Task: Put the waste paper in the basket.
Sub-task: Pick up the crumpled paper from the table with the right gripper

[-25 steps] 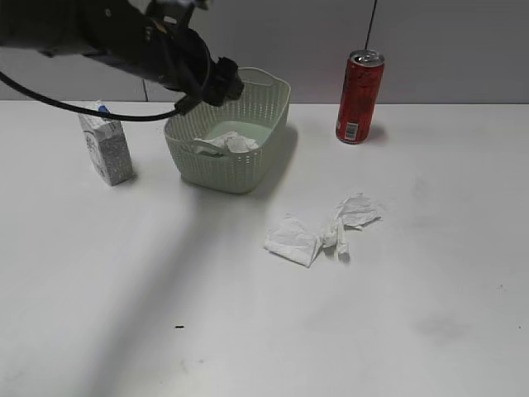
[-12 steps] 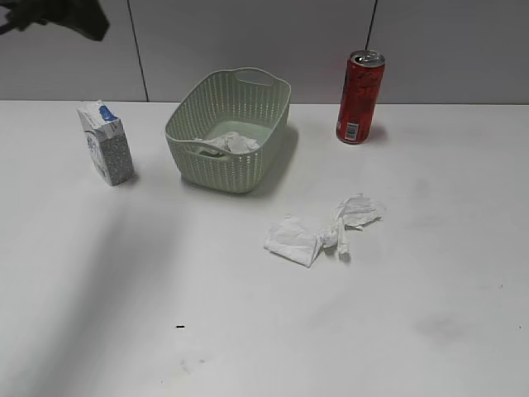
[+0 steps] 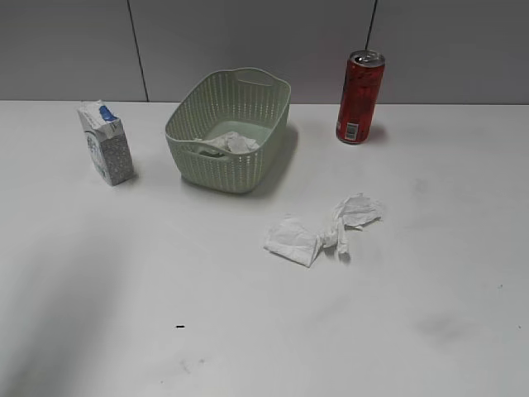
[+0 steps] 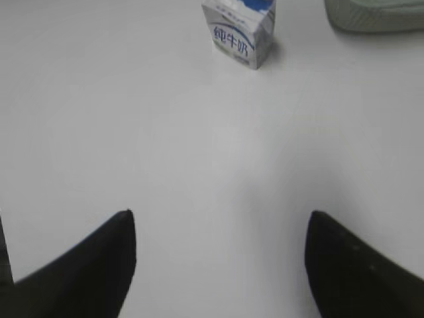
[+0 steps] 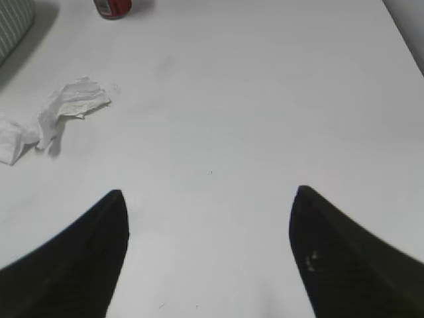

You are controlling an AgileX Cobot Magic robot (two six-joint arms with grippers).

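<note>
The pale green basket [image 3: 230,132] stands at the back of the white table with one white paper wad [image 3: 234,142] inside it. A twisted white waste paper wad [image 3: 321,231] lies on the table right of centre; it also shows in the right wrist view [image 5: 56,112]. My left gripper [image 4: 218,215] is open and empty over bare table, the basket's corner [image 4: 374,14] far ahead to its right. My right gripper [image 5: 209,192] is open and empty over bare table, the paper ahead to its left. Neither gripper shows in the exterior view.
A white-and-blue small carton [image 3: 106,143] stands left of the basket and shows in the left wrist view [image 4: 238,30]. A red drink can [image 3: 359,96] stands at the back right; its base shows in the right wrist view [image 5: 112,6].
The left arm, over the basket's left rim a second ago, has drawn back up and left out of the exterior view. The papers, basket, carton and can have not moved.
</note>
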